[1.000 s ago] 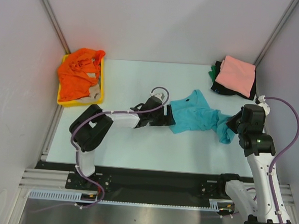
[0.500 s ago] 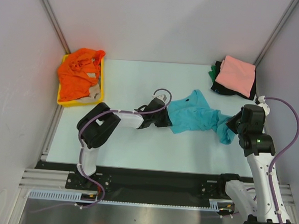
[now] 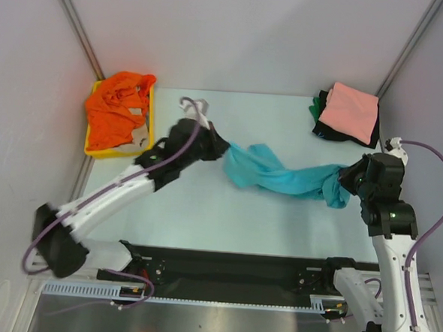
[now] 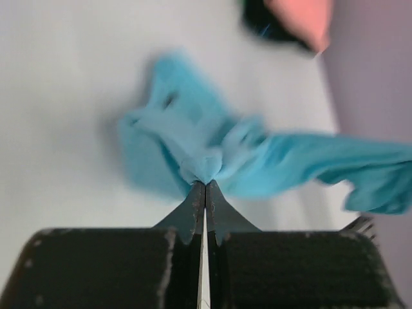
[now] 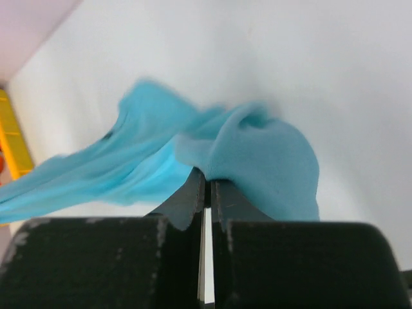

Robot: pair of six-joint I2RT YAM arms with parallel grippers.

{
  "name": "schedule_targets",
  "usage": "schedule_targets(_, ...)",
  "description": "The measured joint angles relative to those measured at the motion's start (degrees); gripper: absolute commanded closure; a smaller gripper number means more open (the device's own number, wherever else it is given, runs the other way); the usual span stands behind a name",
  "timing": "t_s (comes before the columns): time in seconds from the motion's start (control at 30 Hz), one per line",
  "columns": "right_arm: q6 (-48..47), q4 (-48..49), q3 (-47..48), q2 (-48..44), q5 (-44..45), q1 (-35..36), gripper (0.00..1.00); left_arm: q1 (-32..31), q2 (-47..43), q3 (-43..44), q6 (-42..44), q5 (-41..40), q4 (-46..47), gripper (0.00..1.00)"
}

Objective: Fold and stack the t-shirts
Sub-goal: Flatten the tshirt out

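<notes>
Left claw (image 4: pixel 205 185) pulled turquoise t-shirt (image 3: pixel 281 176) leftward, gripping | right claw (image 5: pixel 207 177) grips it | blurred close-up

Now left jaws pinch and stretch turquoise t-shirt (image 3: pixel 281 179).

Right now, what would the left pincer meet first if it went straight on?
The soft turquoise cloth t-shirt that the left pincer clamps; beyond it, probably the white table top, depth unclear.
</notes>
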Motion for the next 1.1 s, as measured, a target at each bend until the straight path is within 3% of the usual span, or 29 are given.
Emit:
schedule_targets(0.17,-0.7,-2.3,5.7,-2.1,-2.3,0.0,1.00,0.2,-17.7,12.0,4.4,-7.1,-11.0,1.00)
schedule_targets(0.33,-0.9,-4.4,10.3,-7.2,-4.7,0.0,1.00,0.2,-26.4,24.3,7.7,-11.5,-23.8,1.00)
schedule_targets(0.57,-0.9,-5.0,13.9,-14.0,-9.8,0.0,1.00,0.2,-28.2,43.2,12.9,-13.4,-35.5,1.00)
schedule_targets(0.73,-0.8,-3.7,14.8,-7.6,-11.8,0.0,0.85,0.9,-21.5,52.7,15.4,-15.9,-40.1,1.00)
schedule_targets(0.77,-0.9,-2.7,14.4,-3.8,-12.2,0.0,0.70,3.0,-19.0,53.6,15.3,-14.5,-40.5,1.00)
schedule_targets(0.83,-0.9,0.9,11.7,3.0,-12.5,0.0,0.29,9.3,-14.4,51.2,15.0,-9.7,-38.8,1.00)
schedule_targets(0.87,-1.0,3.1,9.4,7.4,-12.7,0.0,0.01,12.4,-12.7,47.8,14.8,-6.8,-36.9,0.99)
schedule_targets(0.9,-1.0,5.3,6.5,11.3,-12.7,0.0,0.00,15.9,-11.0,42.2,14.5,-3.6,-33.9,0.93)
schedule_targets(0.93,-1.6,6.8,3.8,15.3,-12.6,0.0,0.00,18.8,-8.5,36.6,14.3,-0.9,-32.1,0.79)
schedule_targets(0.97,-1.6,7.8,0.8,19.2,-12.6,0.0,0.00,21.0,-5.9,31.3,14.3,1.5,-29.6,0.47)
schedule_targets(1.03,-1.5,8.6,-6.0,22.2,-12.4,0.0,0.00,23.6,1.7,22.0,14.2,5.7,-26.4,0.30)
schedule_targets(1.1,-1.4,7.6,-10.3,20.8,-12.1,0.6,0.00,25.0,10.3,14.7,14.5,8.0,-25.6,0.23)
